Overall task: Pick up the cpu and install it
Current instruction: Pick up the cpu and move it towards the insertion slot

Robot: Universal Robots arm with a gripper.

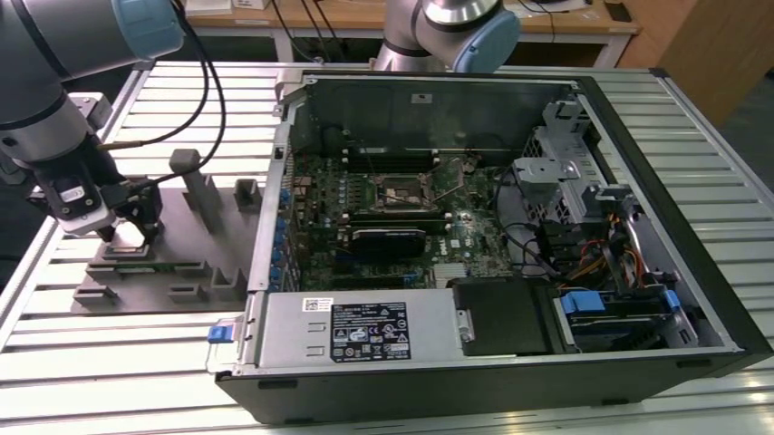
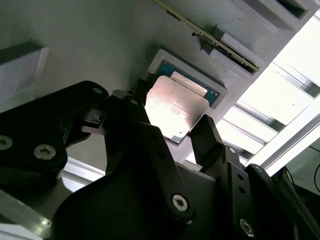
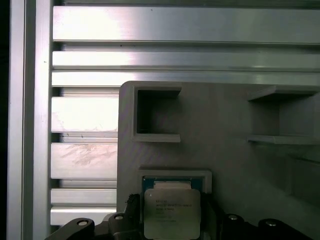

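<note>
The cpu [image 2: 175,107], a small square chip with a silvery top and a teal rim, lies in a shallow pocket of the grey moulded fixture [image 1: 199,263] on the exterior view's left. My gripper [image 1: 127,237] is lowered onto that pocket. In both wrist views its black fingers [image 2: 125,120] stand at two opposite edges of the cpu [image 3: 171,210], and it is part open. The chip sits level with the pocket rim. The dark square socket [image 1: 400,193] lies on the motherboard inside the open computer case [image 1: 677,172].
The fixture [image 3: 225,125] carries upright posts [image 1: 188,168] and other open pockets [image 3: 155,115] close to my gripper. A second arm's base [image 1: 448,27] stands behind the case. The case's left wall [image 1: 275,199] rises between the fixture and the motherboard. The table is slatted aluminium [image 3: 85,115].
</note>
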